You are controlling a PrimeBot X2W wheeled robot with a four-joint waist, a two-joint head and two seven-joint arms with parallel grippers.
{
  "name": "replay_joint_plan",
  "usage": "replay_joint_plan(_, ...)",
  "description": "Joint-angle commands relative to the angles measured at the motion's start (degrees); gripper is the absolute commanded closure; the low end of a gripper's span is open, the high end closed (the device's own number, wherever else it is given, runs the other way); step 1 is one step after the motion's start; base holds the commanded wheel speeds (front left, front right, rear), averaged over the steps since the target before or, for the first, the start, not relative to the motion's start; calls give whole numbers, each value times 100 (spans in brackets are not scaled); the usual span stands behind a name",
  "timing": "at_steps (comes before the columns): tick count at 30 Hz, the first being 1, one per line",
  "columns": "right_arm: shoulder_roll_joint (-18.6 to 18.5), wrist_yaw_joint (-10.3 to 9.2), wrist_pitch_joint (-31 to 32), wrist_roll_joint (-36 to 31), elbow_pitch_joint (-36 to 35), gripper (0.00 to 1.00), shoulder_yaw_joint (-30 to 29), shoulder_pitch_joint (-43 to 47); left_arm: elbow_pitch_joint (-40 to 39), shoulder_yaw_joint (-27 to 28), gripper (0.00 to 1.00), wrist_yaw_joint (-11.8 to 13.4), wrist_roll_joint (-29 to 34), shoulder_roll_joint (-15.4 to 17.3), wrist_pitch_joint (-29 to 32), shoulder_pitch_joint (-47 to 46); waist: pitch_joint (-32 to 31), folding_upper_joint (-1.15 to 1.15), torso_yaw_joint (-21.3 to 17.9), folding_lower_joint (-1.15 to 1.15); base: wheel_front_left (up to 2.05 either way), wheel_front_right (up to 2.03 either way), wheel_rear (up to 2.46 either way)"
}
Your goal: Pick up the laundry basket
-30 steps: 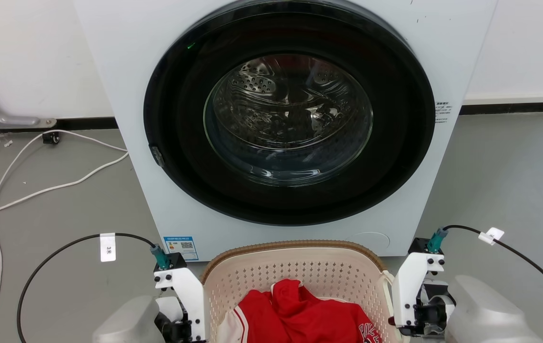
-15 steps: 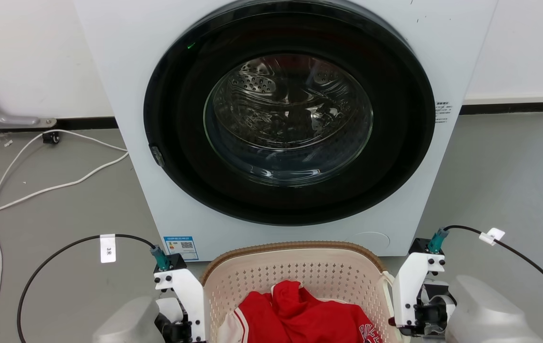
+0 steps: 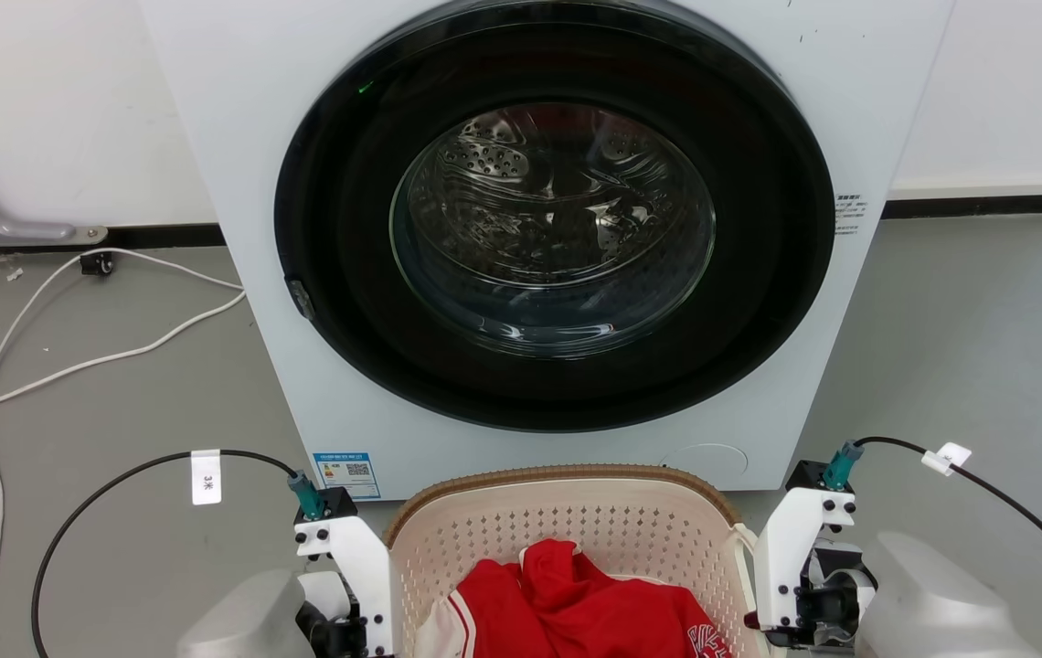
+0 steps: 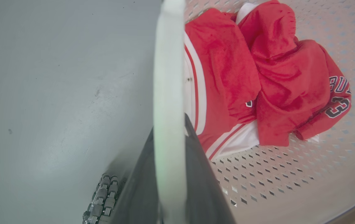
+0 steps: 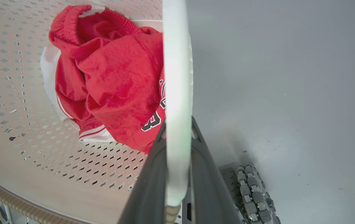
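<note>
2 grippers are at work, 1 on each side of 1 laundry basket [image 3: 558,477]. The left gripper [image 4: 168,127] has its 2 dark fingers clamped on the basket's left loop handle [image 4: 168,56], 1 finger on each face of the white strip. The right gripper [image 5: 179,124] is clenched the same way on the right loop handle [image 5: 177,56].

The basket lies at the bottom middle of the head view, between the 2 wrists and just in front of 1 white washing machine [image 3: 238,228], whose 1 round dark door [image 3: 553,219] is closed. Whether the basket's base touches the grey floor [image 3: 960,347] cannot be told.

Inside lies 1 red garment [image 3: 567,594] with white trim and dark lettering, bunched on the perforated bottom.

2 black cables run to the wrists, the left cable [image 3: 251,451] and the right cable [image 3: 1015,503], each with 1 white tag. White cord [image 3: 73,369] loops over the floor left of the machine; its separate strands cannot be counted.
</note>
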Motion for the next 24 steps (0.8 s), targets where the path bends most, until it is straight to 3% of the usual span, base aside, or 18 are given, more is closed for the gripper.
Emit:
replay_joint_plan(1,162,80,-6,76,-69,100,-41,10,-71,-14,100,-77,-50,-109,-28,-57,4,0,1,0,0,0,0)
replay_joint_plan(24,123,81,37,49,-68,100,-100,44,-83,-113,100,-77,-166,-92,-20,-63,19,0,17,0,0,0,0)
